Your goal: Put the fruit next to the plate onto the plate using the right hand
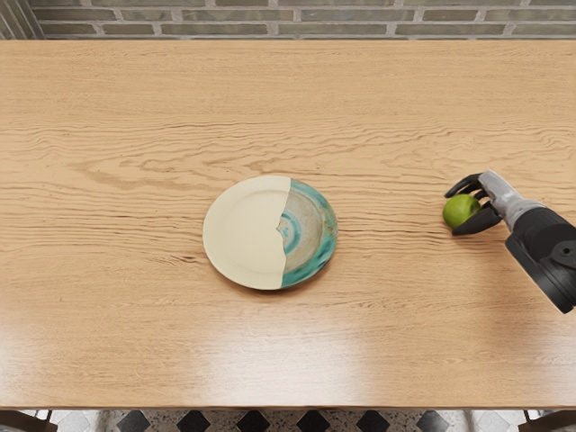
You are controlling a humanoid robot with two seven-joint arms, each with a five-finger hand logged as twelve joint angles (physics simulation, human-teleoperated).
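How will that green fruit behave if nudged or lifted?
The lime looks round and smooth, so a nudge would probably roll it across the flat table. It seems small and firm; the right hand cupping it should lift it easily.

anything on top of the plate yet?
Nothing: the plate is bare, whole face visible. The lime is off toward picture right, gripped by the right hand, whose fingers cover its edges.

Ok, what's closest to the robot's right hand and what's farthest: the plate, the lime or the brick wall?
1. Lime: held in the right hand, on the right side of the table.
2. Plate: middle of the table, off to the left in the picture.
3. Brick wall: behind the table's far edge, at the top of the picture.
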